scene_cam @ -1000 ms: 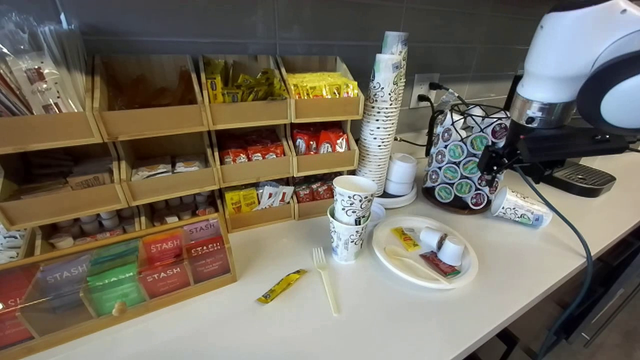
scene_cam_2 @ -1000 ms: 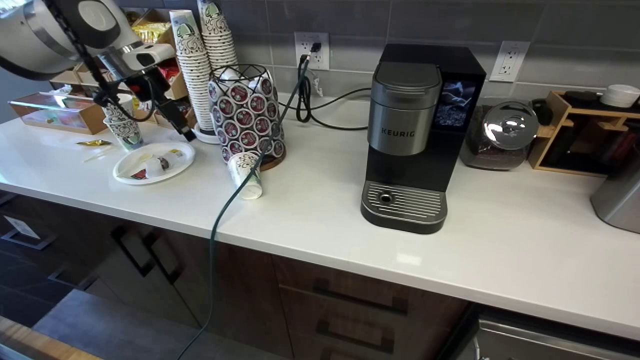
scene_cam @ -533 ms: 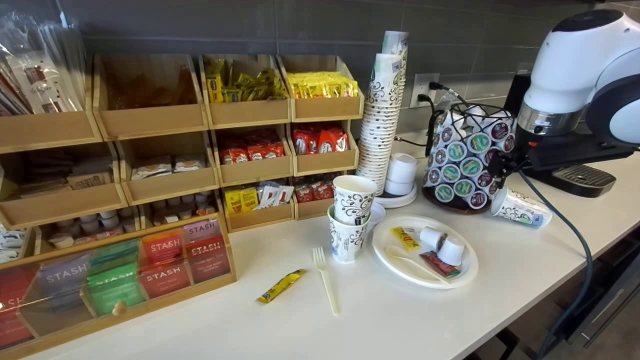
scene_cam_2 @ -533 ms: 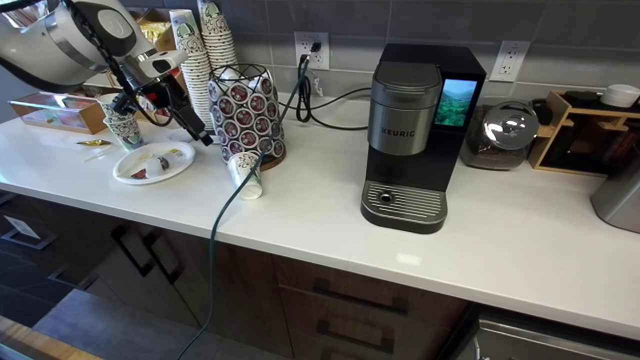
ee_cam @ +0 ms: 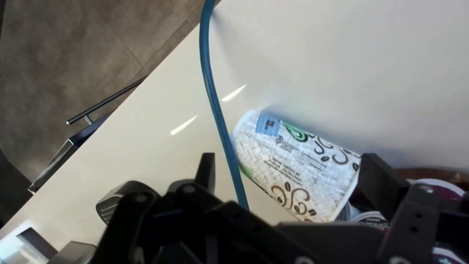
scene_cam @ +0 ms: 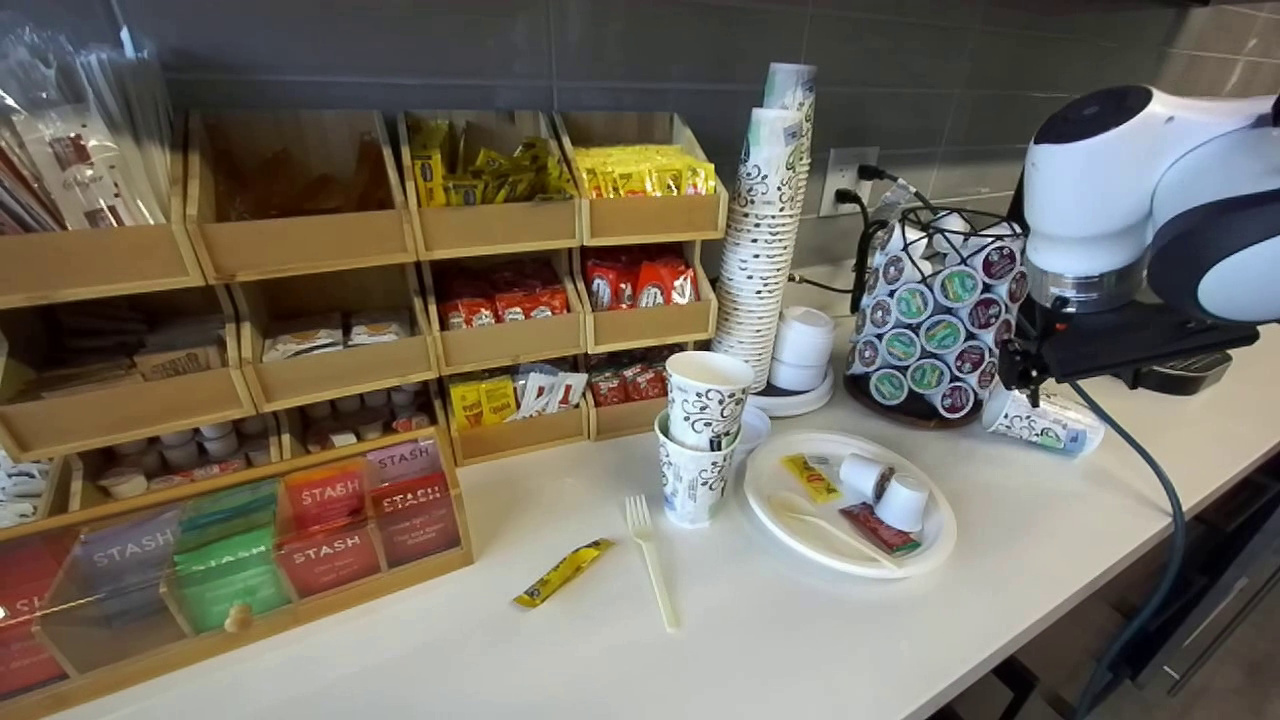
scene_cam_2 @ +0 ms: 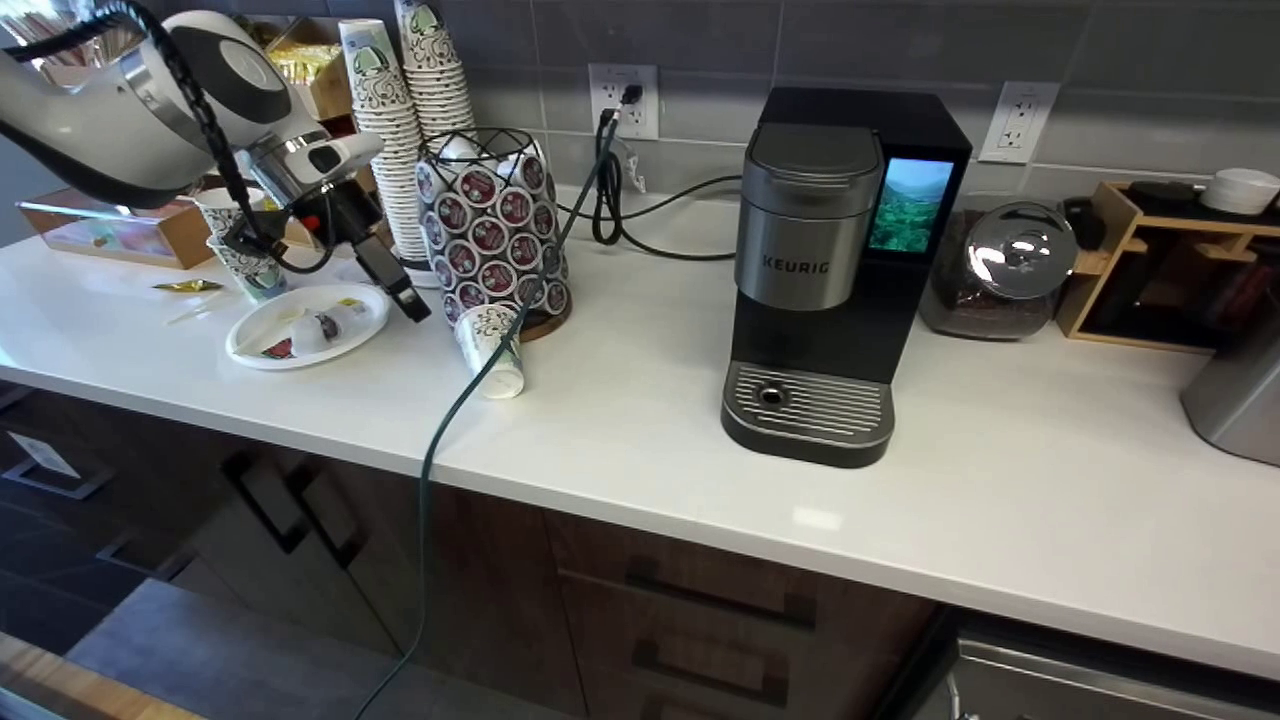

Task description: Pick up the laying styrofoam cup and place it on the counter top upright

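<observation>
In an exterior view, the gripper (scene_cam: 1022, 385) had come down over the last 1.0 s until it overlapped, in line of sight, the mouth end of the styrofoam cup (scene_cam: 1055, 430). The cup had not moved: it lay on its side on the counter top (scene_cam: 740, 640).

In an exterior view, the robot arm (scene_cam_2: 165, 135) had dropped as well, but the fingertips (scene_cam_2: 415, 305) stood apart from the cup, which lay just beside the pod rack (scene_cam_2: 545, 325).

In the wrist view, the 2 fingers (ee_cam: 206, 170) were spread wide and held nothing; the cup showed between them, the blue cable (ee_cam: 215, 106) running close by its base. That suggested an approach nearly finished, with 3 steps left: closing on the cup, lifting it and setting it upright. The cable looked apt to interfere.
</observation>
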Tool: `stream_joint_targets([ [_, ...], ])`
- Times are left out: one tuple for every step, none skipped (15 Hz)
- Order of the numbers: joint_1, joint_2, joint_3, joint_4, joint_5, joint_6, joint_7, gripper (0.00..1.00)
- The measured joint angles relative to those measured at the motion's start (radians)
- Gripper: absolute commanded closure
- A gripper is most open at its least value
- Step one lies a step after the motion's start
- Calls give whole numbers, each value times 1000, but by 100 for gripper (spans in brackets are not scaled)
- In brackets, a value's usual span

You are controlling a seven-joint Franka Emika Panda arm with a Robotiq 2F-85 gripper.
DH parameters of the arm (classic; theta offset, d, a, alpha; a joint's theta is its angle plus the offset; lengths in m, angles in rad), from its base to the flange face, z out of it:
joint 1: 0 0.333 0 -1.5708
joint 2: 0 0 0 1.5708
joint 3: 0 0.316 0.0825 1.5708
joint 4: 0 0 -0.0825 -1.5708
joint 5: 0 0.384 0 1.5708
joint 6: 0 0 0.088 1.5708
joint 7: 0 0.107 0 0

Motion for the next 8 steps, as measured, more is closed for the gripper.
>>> stream_joint_targets([
  [3, 16, 1, 5, 2, -1, 22, 0],
  [5, 30, 2, 9, 8, 4, 43, 0],
  [5, 43, 3, 13, 16, 18, 63, 0],
  [5, 56, 2, 18, 22, 36, 82, 0],
  [5, 68, -1, 25, 23, 61, 99, 0],
  [5, 81, -5, 32, 14, 83, 114, 0],
  [5, 93, -12, 38, 4, 100, 126, 0],
  [5, 104, -18, 45, -8, 107, 133, 0],
])
